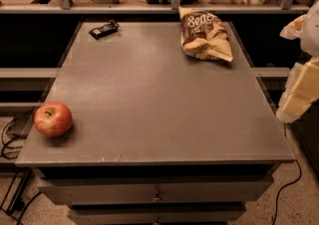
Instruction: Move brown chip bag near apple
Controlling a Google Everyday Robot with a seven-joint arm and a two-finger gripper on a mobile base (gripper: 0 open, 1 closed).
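Observation:
The brown chip bag (204, 32) lies at the far right of the grey table (159, 99), with a dark brown top, white lettering and a tan lower part. The red apple (52, 118) sits near the front left corner, far from the bag. My gripper (300, 94) hangs at the right edge of the view, just off the table's right side, level with its middle. It is below and to the right of the bag and touches nothing.
A small flat black object (103, 29) lies at the far left of the table. A shelf rail (159, 6) with packages runs behind the table. Drawers (157, 196) sit under the top. Cables (12, 134) lie on the floor at left.

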